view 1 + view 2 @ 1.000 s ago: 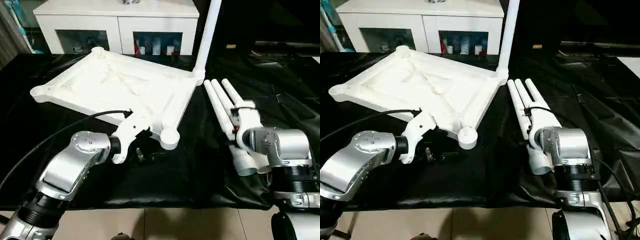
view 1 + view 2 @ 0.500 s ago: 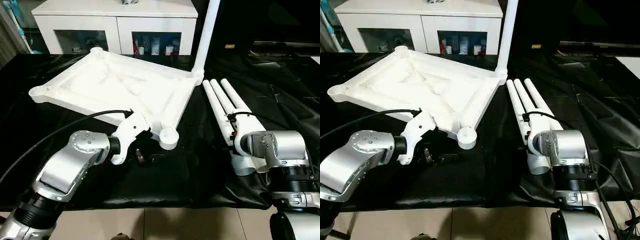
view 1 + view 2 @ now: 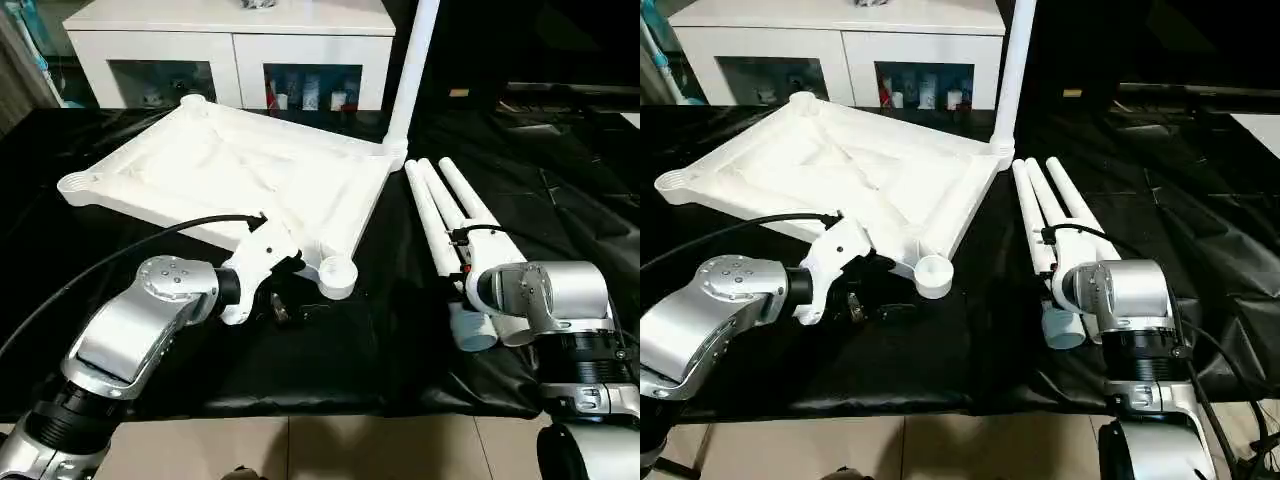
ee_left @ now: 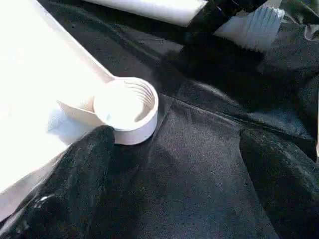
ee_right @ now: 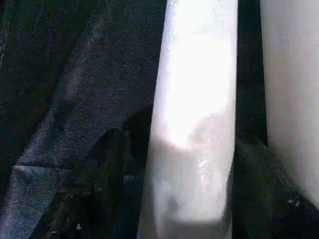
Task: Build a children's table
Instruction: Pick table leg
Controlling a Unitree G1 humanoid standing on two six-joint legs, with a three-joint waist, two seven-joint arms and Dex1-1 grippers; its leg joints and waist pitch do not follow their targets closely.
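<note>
The children's table top [image 3: 240, 165] lies underside up on the black-sheeted work table. One white leg [image 3: 412, 70] stands upright in its far right corner socket. Three more legs [image 3: 440, 210] lie side by side to the right of the top. My right gripper [image 5: 187, 199] is down over the near end of the leftmost lying leg [image 5: 199, 99], with a black finger [image 5: 99, 189] pressed to each side of it. My left gripper [image 4: 174, 194] is open and holds nothing, just in front of the near right corner socket [image 4: 127, 107].
A white cabinet with glass doors [image 3: 230, 45] stands behind the work table. A black cable [image 3: 150, 245] loops from my left arm over the sheet. The table's front edge [image 3: 300, 412] runs just below my forearms, with tiled floor beyond it.
My right gripper's fingers have closed in on the leftmost lying leg, and that leg's near end has shifted a little to the left. My left arm has stayed put.
</note>
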